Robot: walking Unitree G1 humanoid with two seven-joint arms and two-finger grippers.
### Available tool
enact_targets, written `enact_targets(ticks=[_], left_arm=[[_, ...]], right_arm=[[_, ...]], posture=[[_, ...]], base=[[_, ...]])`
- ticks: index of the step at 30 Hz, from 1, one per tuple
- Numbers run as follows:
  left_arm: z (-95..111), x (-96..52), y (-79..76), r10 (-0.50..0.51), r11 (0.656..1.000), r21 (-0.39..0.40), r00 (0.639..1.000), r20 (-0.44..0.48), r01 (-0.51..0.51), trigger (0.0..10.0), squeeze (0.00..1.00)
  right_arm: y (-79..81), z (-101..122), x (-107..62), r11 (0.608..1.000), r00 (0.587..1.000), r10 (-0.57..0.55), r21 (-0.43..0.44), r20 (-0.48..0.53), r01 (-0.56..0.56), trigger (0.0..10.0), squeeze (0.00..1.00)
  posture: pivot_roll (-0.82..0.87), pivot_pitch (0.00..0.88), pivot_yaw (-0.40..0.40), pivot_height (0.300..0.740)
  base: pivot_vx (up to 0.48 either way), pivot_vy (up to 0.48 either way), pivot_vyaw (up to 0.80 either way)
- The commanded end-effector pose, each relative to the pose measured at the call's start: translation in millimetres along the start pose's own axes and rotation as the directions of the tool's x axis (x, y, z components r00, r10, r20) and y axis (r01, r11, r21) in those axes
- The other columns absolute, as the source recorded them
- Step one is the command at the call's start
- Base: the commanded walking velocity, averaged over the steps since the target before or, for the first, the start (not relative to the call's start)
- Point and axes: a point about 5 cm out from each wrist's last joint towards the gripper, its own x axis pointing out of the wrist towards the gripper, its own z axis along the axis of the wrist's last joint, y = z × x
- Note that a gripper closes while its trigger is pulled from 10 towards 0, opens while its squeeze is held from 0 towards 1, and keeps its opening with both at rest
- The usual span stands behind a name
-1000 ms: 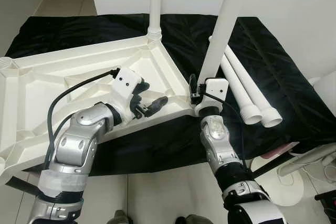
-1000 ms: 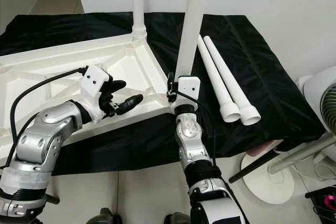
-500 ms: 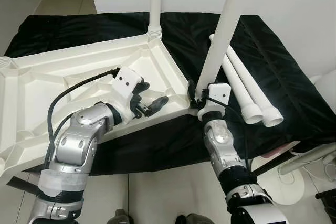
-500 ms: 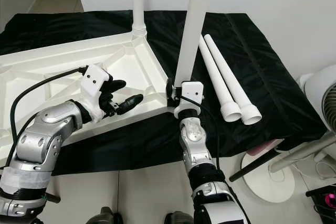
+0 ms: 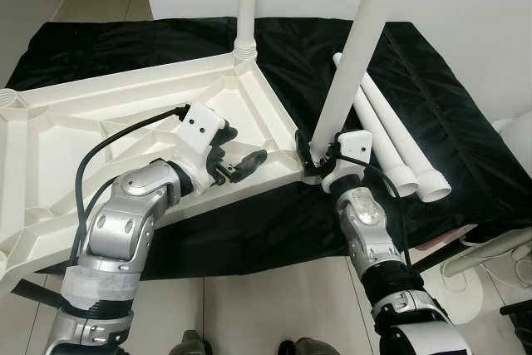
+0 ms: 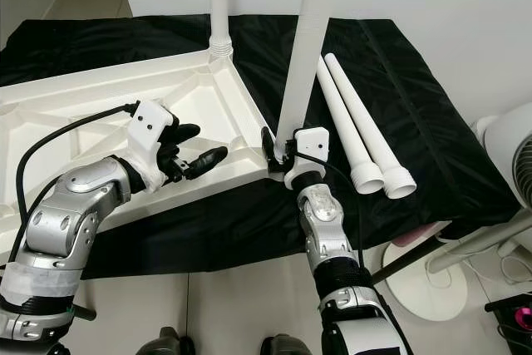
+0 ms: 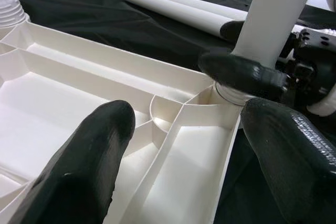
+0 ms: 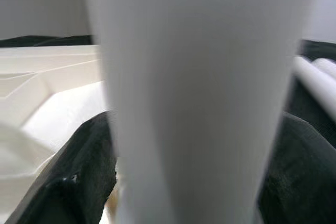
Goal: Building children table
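**Right gripper clamping a leg at the tabletop's corner**

The white tabletop (image 5: 125, 122) is lying upside down on a black cloth (image 5: 432, 106), its ribbed underside facing up. One leg (image 5: 246, 6) is already standing upright in the far corner socket.

The right arm is reaching up from below with the forearm angled toward the near corner of the tabletop. The right gripper (image 5: 320, 154) is wrapping its black fingers (image 8: 79, 177) around the base of a second leg (image 5: 353, 56), one on each side, squeezing it tight. That leg is rising steeply, leaning a little to the robot's right, with its lower end sitting at the near corner socket (image 7: 228, 90). Whether it is fully seated I cannot tell.

The left arm is bending at the elbow, the forearm crossing over the near edge of the tabletop and the wrist turning toward the right. The left gripper (image 5: 241, 160) is hovering just above the tabletop's underside near that same corner, its two fingers (image 7: 84, 166) spread apart and holding nothing, pointing at the leg's base.

Two spare legs (image 5: 391, 143) are lying side by side on the cloth to the right of the right gripper, touching each other, their flared ends toward the robot.
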Motion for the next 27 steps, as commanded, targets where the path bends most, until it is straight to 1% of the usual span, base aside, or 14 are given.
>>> enact_targets(ticks=[1,3,6,7,9,10,11,17,22,23,24,25,26,27], left_arm=[[2,0.7,-0.3,0.033,0.999,0.008,0.999,0.001,-0.033,10.0,0.00],[2,1.2,-3.2,0.017,1.000,0.011,1.000,-0.004,-0.017,10.0,0.00],[-2,2.8,-16.6,-0.067,0.998,0.016,0.997,-0.024,0.068,10.0,0.00],[-2,2.8,-16.6,-0.067,0.998,0.016,0.997,-0.024,0.068,10.0,0.00],[-6,3.7,-29.8,-0.142,0.990,0.013,0.989,-0.040,0.143,10.0,0.00],[-6,3.7,-29.8,-0.142,0.990,0.013,0.989,-0.040,0.143,10.0,0.00],[-9,5.8,-37.3,-0.170,0.985,0.014,0.984,-0.052,0.171,10.0,0.00],[-13,11.0,-47.2,-0.185,0.982,0.023,0.981,-0.065,0.187,10.0,0.00],[-11,11.9,-47.1,-0.175,0.984,0.023,0.982,-0.064,0.177,10.0,0.00],[-11,11.5,-45.4,-0.167,0.985,0.024,0.984,-0.064,0.168,10.0,0.00],[-11,11.5,-45.4,-0.167,0.985,0.024,0.984,-0.064,0.168,10.0,0.00],[-11,11.1,-44.1,-0.160,0.987,0.025,0.985,-0.065,0.162,10.0,0.00],[-11,11.1,-44.1,-0.160,0.987,0.025,0.985,-0.065,0.162,10.0,0.00],[-11,10.6,-43.3,-0.154,0.987,0.027,0.986,-0.066,0.156,10.0,0.00]], right_arm=[[-2.3,-1,-2.8,0.998,0.998,0.055,0.003,-0.012,-0.055,10.0,0.00],[-5.1,0,-3.0,0.996,0.996,0.091,0.002,-0.016,-0.091,10.0,0.00],[-14.4,5,-0.4,0.988,0.987,0.157,-0.007,-0.022,-0.157,10.0,0.00],[-14.4,5,-0.4,0.988,0.987,0.157,-0.007,-0.022,-0.157,10.0,0.00],[-19.3,9,2.0,0.981,0.981,0.194,-0.010,-0.021,-0.194,10.0,0.00],[-19.3,9,2.0,0.981,0.981,0.194,-0.010,-0.021,-0.194,10.0,0.00],[-20.8,11,4.3,0.976,0.976,0.217,-0.021,-0.027,-0.217,10.0,0.00],[-24.2,16,9.6,0.960,0.961,0.275,-0.037,-0.034,-0.277,10.0,0.00],[-28.7,21,13.9,0.953,0.954,0.297,-0.055,-0.036,-0.299,10.0,0.00],[-30.6,22,15.2,0.951,0.952,0.303,-0.057,-0.036,-0.304,9.0,0.00],[-30.6,22,15.2,0.951,0.952,0.303,-0.057,-0.036,-0.304,9.0,0.00],[-32.2,23,16.2,0.950,0.951,0.307,-0.058,-0.037,-0.308,7.6,0.00],[-32.2,23,16.2,0.950,0.951,0.307,-0.058,-0.037,-0.308,7.6,0.00],[-33.7,24,17.0,0.948,0.950,0.310,-0.057,-0.039,-0.312,6.8,0.00]], posture=[[-0.04,0.047,0.005,0.740],[-0.04,0.047,0.005,0.740],[-0.04,0.048,0.009,0.740],[-0.04,0.048,0.009,0.740],[-0.04,0.049,0.009,0.740],[-0.04,0.049,0.009,0.740],[-0.04,0.050,0.008,0.740],[-0.04,0.049,0.004,0.740],[-0.03,0.048,0.001,0.740],[-0.03,0.048,0.001,0.740],[-0.03,0.048,0.001,0.740],[-0.03,0.048,0.001,0.740],[-0.03,0.048,0.001,0.740],[-0.03,0.048,0.001,0.740]], base=[[0.000,0.000,0.00],[0.000,0.000,0.00],[0.000,0.000,0.00],[0.000,0.000,0.00],[0.000,0.000,0.00],[0.000,0.000,0.00],[0.000,0.000,0.00],[0.000,0.000,0.00],[0.000,0.000,0.00],[0.000,0.000,0.00],[0.000,0.000,0.00],[0.000,0.000,0.00],[0.000,0.000,0.00],[0.000,0.000,0.00]])
